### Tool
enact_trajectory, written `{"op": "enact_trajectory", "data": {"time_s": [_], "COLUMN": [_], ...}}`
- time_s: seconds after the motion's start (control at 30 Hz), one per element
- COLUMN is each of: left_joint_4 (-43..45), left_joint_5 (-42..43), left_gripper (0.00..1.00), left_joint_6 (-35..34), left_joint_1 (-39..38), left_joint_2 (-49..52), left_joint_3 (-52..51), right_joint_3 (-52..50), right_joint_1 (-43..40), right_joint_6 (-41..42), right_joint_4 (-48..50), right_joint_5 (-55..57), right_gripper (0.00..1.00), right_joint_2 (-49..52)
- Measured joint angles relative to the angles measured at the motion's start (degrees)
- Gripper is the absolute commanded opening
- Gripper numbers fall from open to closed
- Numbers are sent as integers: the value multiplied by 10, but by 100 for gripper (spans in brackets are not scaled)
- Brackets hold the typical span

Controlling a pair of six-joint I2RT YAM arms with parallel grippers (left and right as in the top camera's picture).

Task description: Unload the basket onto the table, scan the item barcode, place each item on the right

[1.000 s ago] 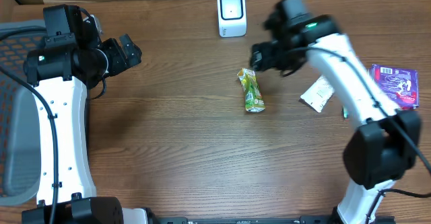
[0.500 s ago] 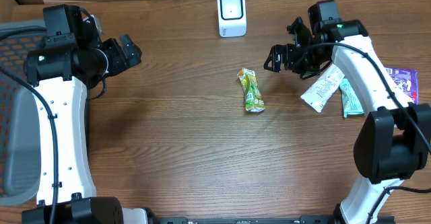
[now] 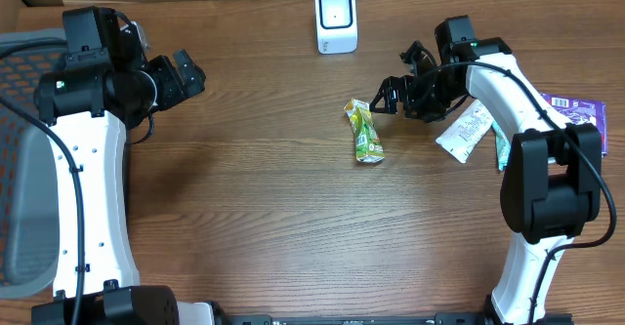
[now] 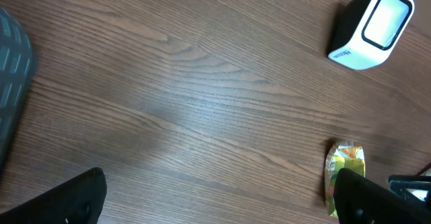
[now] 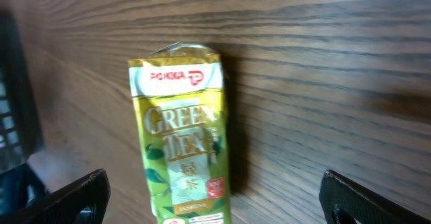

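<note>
**A:** Where is the green tea carton (image 3: 365,132) found?

**B:** It is laid flat on the desk (image 3: 273,198), label up, near the middle. One end is turned toward the white scanner (image 3: 336,20), which is stood at the far edge, well apart from it. The words "POKKA" and "GREEN TEA" can be read in the right wrist view.

**A:** How is the right tool (image 3: 389,89) set?

**B:** Its jaws are spread wide and nothing is clamped between them. It is held just beside the carton's far end, on the side away from the left arm. In the right wrist view the carton is framed between the two fingers (image 5: 67,197), nearer the one at the frame's left. No contact with either finger is seen, and how high the tool is held above the desk cannot be told.

**A:** And the left tool (image 3: 186,74)?

**B:** Its jaws are likewise parted, with nothing held. It is kept well apart from the carton, over the desk's left side. Both scanner and carton are caught in its wrist view.

**A:** What else is laid on the desk?

**B:** A white packet (image 3: 464,133) is seen beside the right arm, and a purple packet (image 3: 576,118) at the right edge.
</note>
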Motion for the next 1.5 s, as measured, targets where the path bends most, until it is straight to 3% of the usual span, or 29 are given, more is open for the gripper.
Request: {"op": "enact_trajectory", "data": {"time_s": [0.3,0.47,0.73,0.97,1.3,1.5], "left_joint_4": [0,0,0,0,0,0], "left_joint_5": [0,0,0,0,0,0], "left_gripper": [99,99,100,100,100,99], "left_joint_6": [0,0,0,0,0,0], "left_joint_1": [0,0,0,0,0,0], "left_joint_2": [0,0,0,0,0,0], "left_joint_3": [0,0,0,0,0,0], "right_joint_3": [0,0,0,-3,5,7], "right_joint_1": [16,30,41,41,42,74], "right_joint_6": [-15,-18,-22,-23,-23,-7], "right_joint_4": [16,31,49,58,45,28], "right_joint_5": [-33,-61,-68,-75,-62,85], "right_gripper": [99,89,33,4,4,4], "right_joint_2": [48,76,82,85,84,38]}}
